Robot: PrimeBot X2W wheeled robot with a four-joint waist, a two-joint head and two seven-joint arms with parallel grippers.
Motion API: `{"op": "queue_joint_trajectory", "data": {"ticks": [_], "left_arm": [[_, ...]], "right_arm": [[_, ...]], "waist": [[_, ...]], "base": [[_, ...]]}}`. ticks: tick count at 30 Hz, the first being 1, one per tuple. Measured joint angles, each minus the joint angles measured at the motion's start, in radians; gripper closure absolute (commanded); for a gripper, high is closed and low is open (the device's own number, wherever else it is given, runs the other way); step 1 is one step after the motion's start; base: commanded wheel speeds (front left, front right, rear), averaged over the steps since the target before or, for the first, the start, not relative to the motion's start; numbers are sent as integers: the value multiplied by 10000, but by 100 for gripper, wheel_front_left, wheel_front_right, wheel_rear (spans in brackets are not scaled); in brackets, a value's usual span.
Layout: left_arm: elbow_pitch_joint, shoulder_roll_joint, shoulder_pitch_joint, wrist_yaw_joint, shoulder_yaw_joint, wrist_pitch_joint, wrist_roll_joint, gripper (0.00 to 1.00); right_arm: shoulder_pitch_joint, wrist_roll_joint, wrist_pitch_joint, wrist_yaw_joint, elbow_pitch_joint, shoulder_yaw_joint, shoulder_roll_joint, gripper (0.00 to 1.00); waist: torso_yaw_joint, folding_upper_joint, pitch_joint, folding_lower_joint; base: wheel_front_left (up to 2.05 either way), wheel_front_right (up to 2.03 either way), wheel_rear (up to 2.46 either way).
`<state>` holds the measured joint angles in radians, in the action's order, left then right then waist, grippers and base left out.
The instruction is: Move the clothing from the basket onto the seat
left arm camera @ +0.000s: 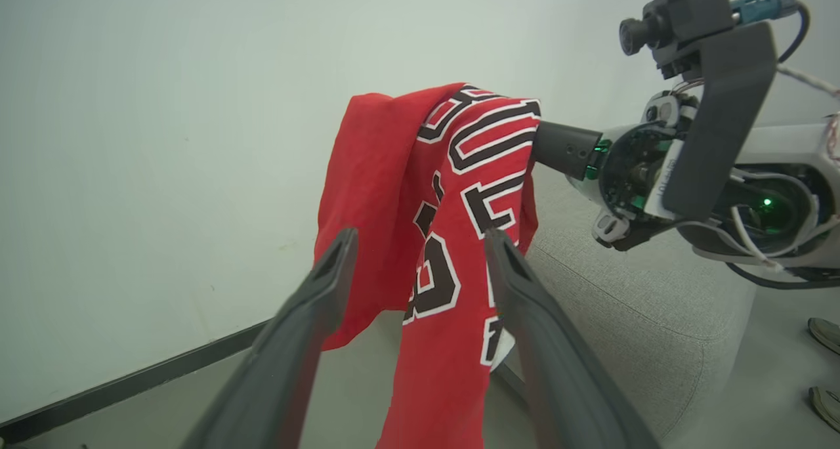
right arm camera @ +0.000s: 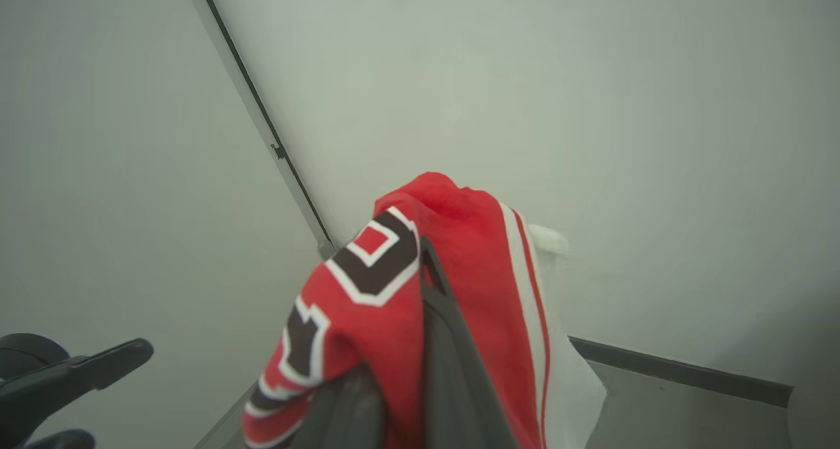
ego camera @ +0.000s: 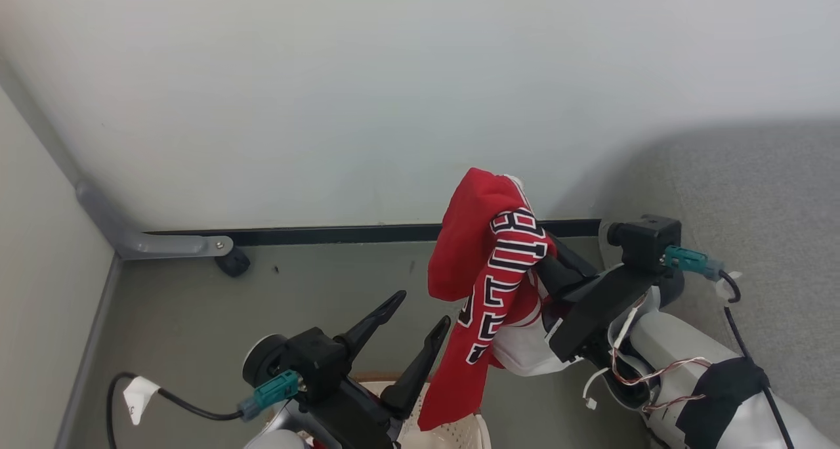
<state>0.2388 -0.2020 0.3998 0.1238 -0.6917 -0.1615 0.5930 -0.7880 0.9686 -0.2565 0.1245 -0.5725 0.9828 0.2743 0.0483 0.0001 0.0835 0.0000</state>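
The clothing (ego camera: 472,239), a red garment with black-and-white lettering, hangs draped over my right gripper (ego camera: 548,255), which is shut on it; the fingertips are hidden under the cloth. The right wrist view shows the closed fingers (right arm camera: 446,344) rising through the clothing (right arm camera: 459,239). Lower left, my left gripper (ego camera: 420,314) stands open and holds nothing, just left of the hanging cloth. In the left wrist view its fingers (left arm camera: 328,285) frame the clothing (left arm camera: 394,186) beyond them. A bit of the cream basket (ego camera: 459,436) shows at the bottom edge. To the right stands the grey seat (ego camera: 755,206).
A pale wall with a dark baseboard (ego camera: 328,234) runs close behind, meeting a side wall at the left corner. A grey bracket (ego camera: 164,244) sits at the floor's left. A person's shoes (left arm camera: 823,334) show at the far right beside the seat (left arm camera: 623,291).
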Motion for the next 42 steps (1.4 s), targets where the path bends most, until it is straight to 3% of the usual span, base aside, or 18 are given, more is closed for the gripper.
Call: {"op": "queue_joint_trajectory", "data": {"ticks": [10, 21, 42], "left_arm": [[-328, -380, -202, -100, 94, -86, -282, 0], [-608, -731, -390, -211, 230, -146, -360, 0], [-938, -895, -337, -238, 213, -73, -477, 0]], "right_arm": [[650, 50, 2, 0, 520, -848, 600, 100], [1598, -403, 0, 0, 1697, -2115, 1375, 100], [3018, -1220, 0, -236, 3912, -4276, 1827, 100]], "waist": [[-732, 0, -44, 0], [-2007, 0, 19, 0], [-4112, 0, 517, 0]], "base": [[0, 0, 0], [0, 0, 0], [0, 0, 0]]}}
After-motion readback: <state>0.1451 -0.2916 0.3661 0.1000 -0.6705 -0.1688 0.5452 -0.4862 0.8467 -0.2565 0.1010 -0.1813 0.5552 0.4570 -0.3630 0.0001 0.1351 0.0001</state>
